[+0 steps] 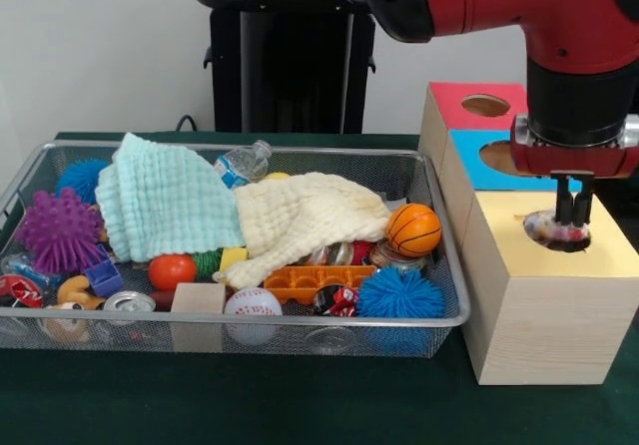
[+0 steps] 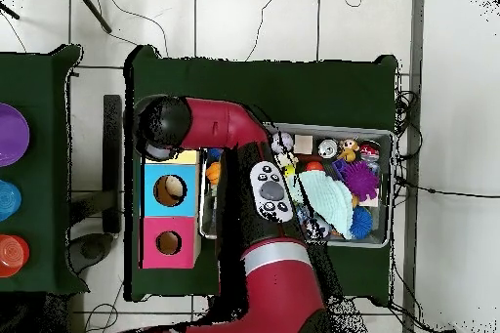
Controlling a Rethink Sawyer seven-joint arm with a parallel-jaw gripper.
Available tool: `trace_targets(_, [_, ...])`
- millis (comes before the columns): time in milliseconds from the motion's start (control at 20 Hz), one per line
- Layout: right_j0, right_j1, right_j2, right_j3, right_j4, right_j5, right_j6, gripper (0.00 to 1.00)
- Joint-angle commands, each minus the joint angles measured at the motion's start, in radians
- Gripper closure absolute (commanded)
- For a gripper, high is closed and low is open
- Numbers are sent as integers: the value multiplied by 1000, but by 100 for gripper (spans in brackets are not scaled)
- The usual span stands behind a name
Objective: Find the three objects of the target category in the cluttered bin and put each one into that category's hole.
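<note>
My gripper (image 1: 572, 222) hangs straight down over the round hole of the yellow-topped wooden box (image 1: 544, 295). Its fingers stand close together on a pale mottled object (image 1: 547, 228) that sits at the mouth of the hole. The wire bin (image 1: 300, 317) to the left holds an orange basketball-pattern ball (image 1: 413, 228), a white baseball (image 1: 252, 302), a blue spiky ball (image 1: 400, 293), a purple spiky ball (image 1: 58, 230) and an orange ball (image 1: 173, 270). In the overhead view the arm's elbow (image 2: 161, 124) covers the gripper and most of the yellow box (image 2: 186, 157).
A blue-topped box (image 1: 477, 156) and a pink-topped box (image 1: 469, 106) stand behind the yellow one. A mint cloth (image 1: 160, 201) and a cream cloth (image 1: 305, 221) cover much of the bin. A plastic bottle (image 1: 243, 162), cans, a wooden block (image 1: 198, 300) and an orange tray (image 1: 319, 281) also lie inside.
</note>
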Motion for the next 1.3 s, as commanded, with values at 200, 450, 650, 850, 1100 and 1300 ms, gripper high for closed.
trace_targets(200, [-59, -56, 105, 119, 25, 110, -43, 100])
trace_targets(450, [-53, -15, 101, 92, -5, 72, -30, 100])
trace_targets(650, [-25, 41, 84, 37, -22, 35, 1, 100])
trace_targets(850, [14, 75, 43, 1, -59, -12, 36, 100])
trace_targets(1100, [22, 91, 18, -36, -105, -29, 14, 100])
trace_targets(1300, [19, 100, 27, -10, -111, -83, 20, 100])
